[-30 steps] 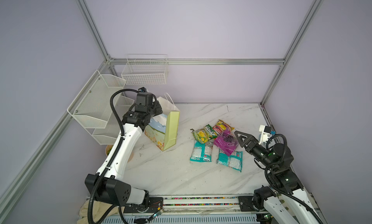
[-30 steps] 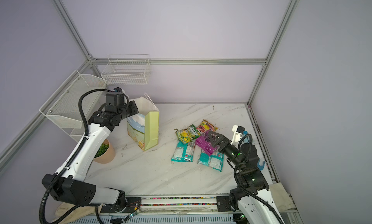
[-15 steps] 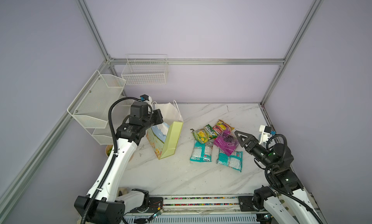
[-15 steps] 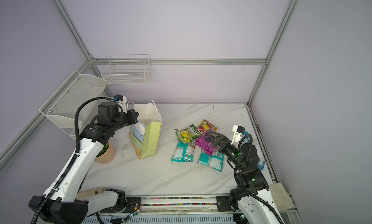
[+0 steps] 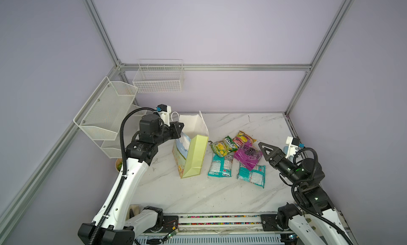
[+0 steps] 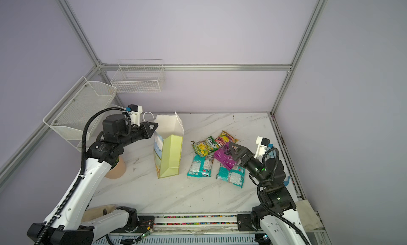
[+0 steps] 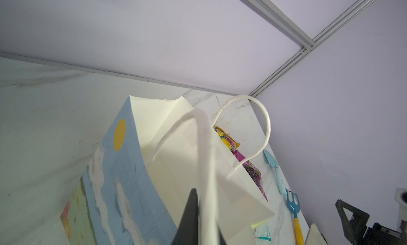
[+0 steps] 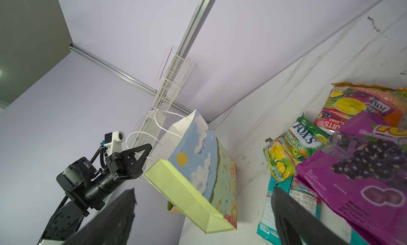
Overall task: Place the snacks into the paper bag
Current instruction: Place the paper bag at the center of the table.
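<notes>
1. While the left gripper [image 5: 178, 126], clamped on the cord handle [image 7: 203, 155], props the paper bag [image 5: 195, 160], widen its mouth
2. Snacks [image 5: 221, 165] lie at its 3 o'clock; right gripper [image 5: 263, 146], jaws spread, should pinch one edge

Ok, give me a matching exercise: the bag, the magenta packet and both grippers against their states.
Things:
1. paper bag
2. magenta packet
3. left gripper
4. right gripper

States:
A. open, holding nothing
B. mouth open, white inside
C. shut on a cord handle
D. overlapping a teal packet

Pairs: 1-B, 2-D, 3-C, 4-A
</notes>
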Available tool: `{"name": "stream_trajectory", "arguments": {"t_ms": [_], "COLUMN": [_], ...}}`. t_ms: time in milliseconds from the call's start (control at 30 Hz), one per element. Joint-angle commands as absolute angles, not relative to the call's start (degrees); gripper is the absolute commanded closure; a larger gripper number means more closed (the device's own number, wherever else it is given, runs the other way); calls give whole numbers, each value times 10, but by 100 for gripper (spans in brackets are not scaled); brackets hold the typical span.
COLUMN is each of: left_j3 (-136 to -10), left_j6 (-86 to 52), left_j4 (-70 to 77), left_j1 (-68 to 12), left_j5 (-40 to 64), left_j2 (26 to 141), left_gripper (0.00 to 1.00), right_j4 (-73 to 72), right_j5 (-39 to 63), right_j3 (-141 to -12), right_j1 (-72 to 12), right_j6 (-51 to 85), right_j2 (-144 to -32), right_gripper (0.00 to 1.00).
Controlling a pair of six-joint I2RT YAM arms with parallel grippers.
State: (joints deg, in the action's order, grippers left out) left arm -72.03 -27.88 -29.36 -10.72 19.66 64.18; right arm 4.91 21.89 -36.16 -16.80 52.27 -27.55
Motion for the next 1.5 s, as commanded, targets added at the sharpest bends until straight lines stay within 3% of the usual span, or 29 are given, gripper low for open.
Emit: {"name": "stream_trajectory", "arguments": {"t_ms": [0, 300, 467, 600, 833, 1033, 1200, 1467], "left_j3": [-666, -514, -491, -495, -522, -568, -604, -639], "left_j6": [-280, -283, -268, -259, -252, -248, -260, -262], "left_j4": [-237, -225, -255, -276, -280, -278, -278, -301], "left_j1": [-105, -105, -104, -100, -83, -71, -71, -71], "left_j5": [239, 228, 208, 172, 135, 165, 212, 199], "left_j2": [603, 513, 487, 482, 491, 517, 519, 485], "left_gripper": [99, 96, 83, 69, 64, 58, 47, 42], "right_j4": [33, 21, 9, -2, -16, -26, -38, -59], "right_j5": [219, 223, 227, 229, 233, 235, 234, 233], "right_j3": [-375, -367, -366, -363, -363, -364, -363, -359], "right_j1": [-171, -171, -171, -171, -171, -172, -174, -182], "right_j6": [533, 535, 537, 540, 538, 528, 523, 522], "right_j2": [-270, -272, -282, -287, -302, -320, -334, -355], "right_gripper": [3, 3, 3, 3, 3, 3, 3, 3]}}
